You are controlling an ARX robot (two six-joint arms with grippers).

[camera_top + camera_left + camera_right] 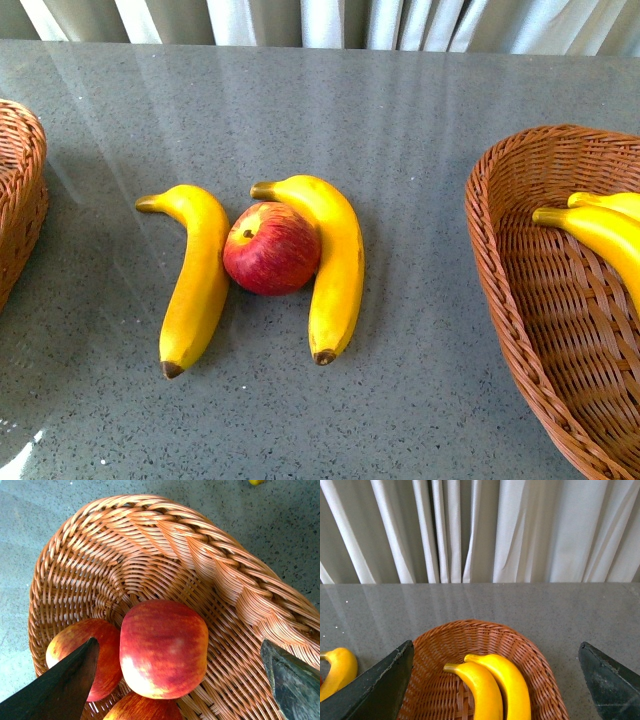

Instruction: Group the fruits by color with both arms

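Note:
On the grey table, a red apple [270,248] lies wedged between two yellow bananas [195,280] [335,265], touching both. Neither arm shows in the front view. My left gripper [178,641] hangs open over the left wicker basket [165,535], its black fingertips [75,675] on either side of the top apple [164,647]. That apple rests on two more apples [80,632] [142,710]. My right gripper [496,644] is open above the right wicker basket [530,655], where two bananas [480,690] [512,685] lie side by side. Nothing is held.
The left basket's rim [20,200] shows at the front view's left edge and the right basket [520,300] at its right edge. White curtains [480,530] hang behind the table's far edge. One of the table's bananas [340,670] lies beside the right basket.

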